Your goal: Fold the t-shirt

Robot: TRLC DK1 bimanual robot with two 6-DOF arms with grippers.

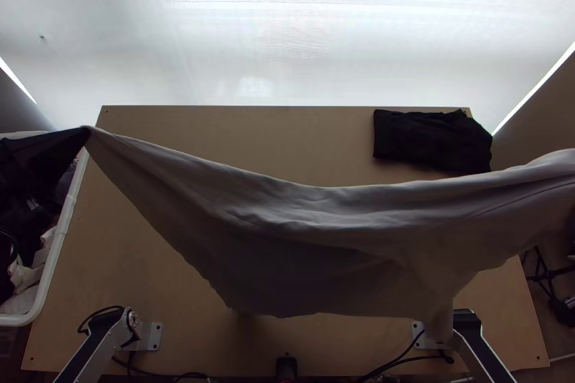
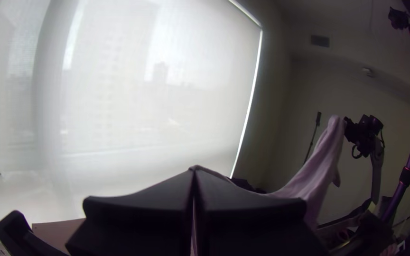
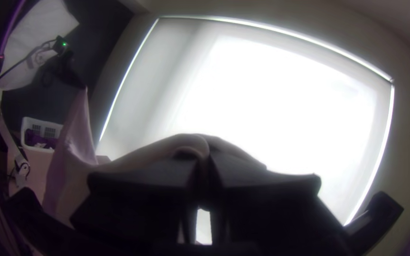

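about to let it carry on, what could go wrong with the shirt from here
The left pincer seems to grip only a small tip of the shirt, so it might slip, perhaps onto the bin.
The middle sags in loose folds and could land bunched.
From above, the right end reaches past the table, so lowering here may leave it over the edge.
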